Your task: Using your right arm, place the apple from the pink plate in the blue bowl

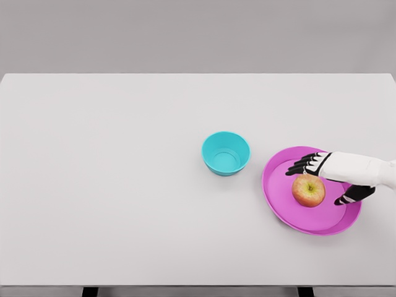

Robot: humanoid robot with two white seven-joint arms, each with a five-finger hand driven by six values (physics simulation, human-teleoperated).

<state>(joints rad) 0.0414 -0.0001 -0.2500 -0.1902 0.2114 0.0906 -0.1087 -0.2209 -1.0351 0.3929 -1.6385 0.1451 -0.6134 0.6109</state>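
- Head view: my right hand (327, 179) comes in from the right edge and sits over the pink plate (276, 192), fingers spread, dark fingertips (301, 167) reaching out on the far side of the apple (309, 190), thumb on the near side.
- The apple lies on the plate just under and ahead of my palm. The hand brackets it but is not closed on it; I can't tell whether any finger touches the skin. Nothing held.
- The blue bowl (226, 153) stands beyond my fingertips, to the left and slightly farther away, just beside the plate rim, on the white table (111, 185).
- Left arm is out of view.
- Risk: closing from this spread, the fingers may push the round apple so it rolls across the plate away from my palm.
- Risk: a shallow pinch could let it slip on the lift and drop short of the bowl.
- Risk: a low carry could knock the bowl.
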